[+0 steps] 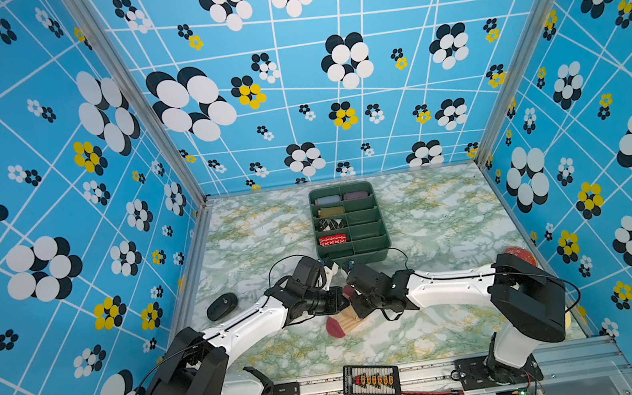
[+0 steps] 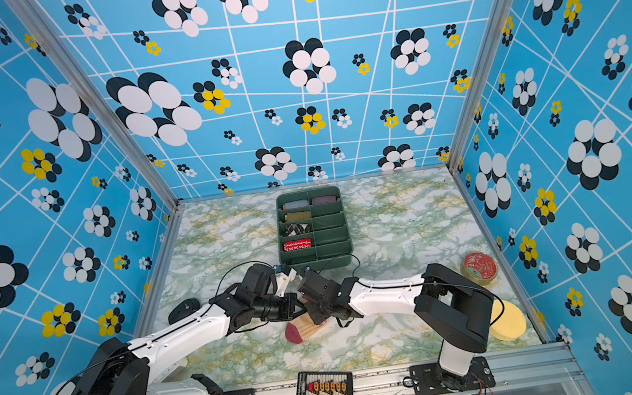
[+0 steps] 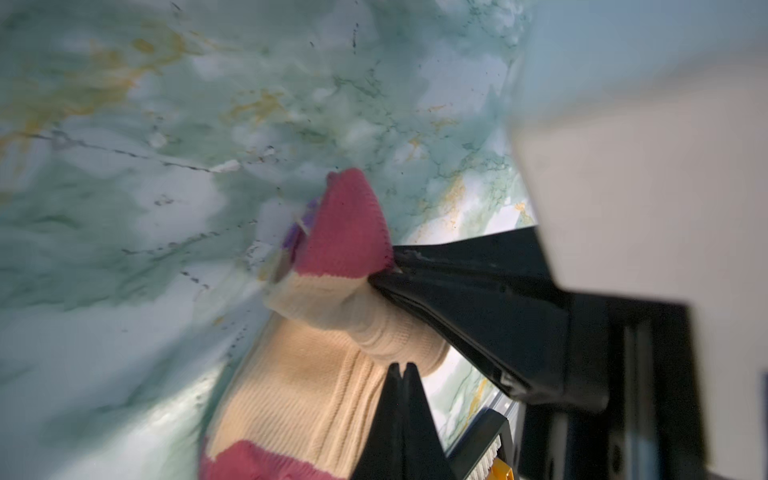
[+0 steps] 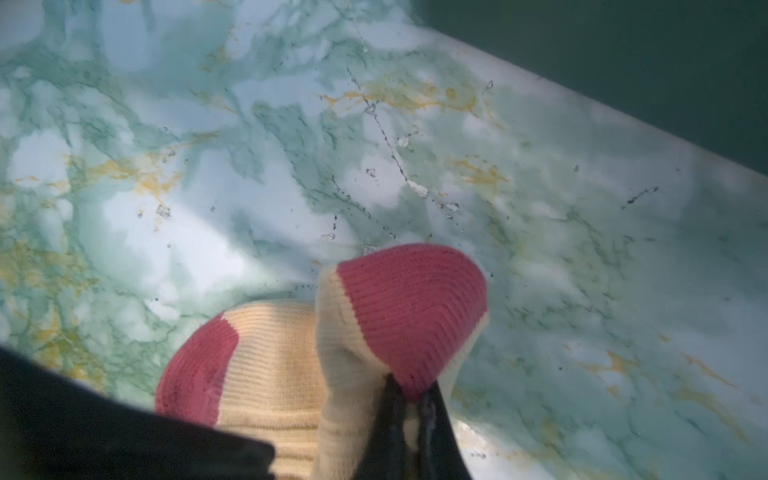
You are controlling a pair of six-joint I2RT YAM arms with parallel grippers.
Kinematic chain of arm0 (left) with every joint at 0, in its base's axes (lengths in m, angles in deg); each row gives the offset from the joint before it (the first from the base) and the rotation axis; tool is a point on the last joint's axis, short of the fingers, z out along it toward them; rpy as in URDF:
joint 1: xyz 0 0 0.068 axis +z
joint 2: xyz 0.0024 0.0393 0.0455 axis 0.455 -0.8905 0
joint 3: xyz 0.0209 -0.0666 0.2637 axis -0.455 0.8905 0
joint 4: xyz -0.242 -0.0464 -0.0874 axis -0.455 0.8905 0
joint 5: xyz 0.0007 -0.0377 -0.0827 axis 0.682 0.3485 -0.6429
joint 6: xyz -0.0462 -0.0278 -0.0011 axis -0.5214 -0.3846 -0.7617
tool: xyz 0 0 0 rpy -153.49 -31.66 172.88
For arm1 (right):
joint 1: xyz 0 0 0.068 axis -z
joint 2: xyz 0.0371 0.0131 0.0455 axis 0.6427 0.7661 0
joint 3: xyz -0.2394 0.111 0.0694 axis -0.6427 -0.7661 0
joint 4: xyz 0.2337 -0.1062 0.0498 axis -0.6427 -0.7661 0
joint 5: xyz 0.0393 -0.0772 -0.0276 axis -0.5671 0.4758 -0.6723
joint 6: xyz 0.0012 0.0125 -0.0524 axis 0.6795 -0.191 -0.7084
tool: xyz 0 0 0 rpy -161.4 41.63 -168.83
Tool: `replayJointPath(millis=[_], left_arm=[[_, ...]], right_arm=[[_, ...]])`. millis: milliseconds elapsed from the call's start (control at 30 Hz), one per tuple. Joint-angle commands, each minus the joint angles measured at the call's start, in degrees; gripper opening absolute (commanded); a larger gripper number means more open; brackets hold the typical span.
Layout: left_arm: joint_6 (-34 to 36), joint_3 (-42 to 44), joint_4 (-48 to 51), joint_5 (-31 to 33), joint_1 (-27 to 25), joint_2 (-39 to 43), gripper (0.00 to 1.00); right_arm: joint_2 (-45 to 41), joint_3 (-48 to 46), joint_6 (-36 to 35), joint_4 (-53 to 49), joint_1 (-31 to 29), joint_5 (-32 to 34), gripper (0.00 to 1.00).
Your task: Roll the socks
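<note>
Grip first: right claw point(image 4: 409, 401) clamps a raised dark red fold of the socks point(image 4: 332, 353). Just beside it, left claw point(image 3: 398, 368) is closed, tips above cream ribbing. Below both, the toe end lies flat on the surface point(image 4: 249, 166).

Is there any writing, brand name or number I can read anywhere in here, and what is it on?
No text is legible.
Black connector board at the front edge: pale print at one end, too small to read.
Red round tin: pale markings on the lid, too blurred to tell if words.
Wrist views: no writing.
</note>
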Motion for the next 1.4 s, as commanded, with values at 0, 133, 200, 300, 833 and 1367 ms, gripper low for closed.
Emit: replayJointPath(millis=[0, 133, 200, 300, 833, 1367], left_arm=[[-2.29, 3.19, 0.94, 1.27, -2.08, 1.77, 0.02], [-3.62, 6.52, 1.15, 1.92, -3.00, 2.77, 0.02], [-3.81, 7.91, 1.52, 2.98, -3.20, 2.81, 0.01], [-3.69, 8.70, 0.93, 4.61, -3.24, 2.11, 0.01], [6.52, 1.12, 9.64, 13.12, 1.12, -11.53, 0.00], [9.98, -4.38, 10.70, 11.26, 7.30, -14.11, 0.00]], right_arm=[[4.34, -5.24, 0.74, -12.47, -1.30, -4.20, 0.04], [4.11, -6.00, 1.01, -12.04, -1.26, -3.94, 0.03], [3.82, -6.62, 1.27, -11.48, -1.31, -3.89, 0.03], [3.46, -7.33, 1.40, -10.88, -1.31, -3.94, 0.03], [2.02, -7.69, 2.80, -13.02, -1.27, 0.83, 0.03], [1.79, -7.24, 8.65, -14.75, -1.08, 7.40, 0.03]])
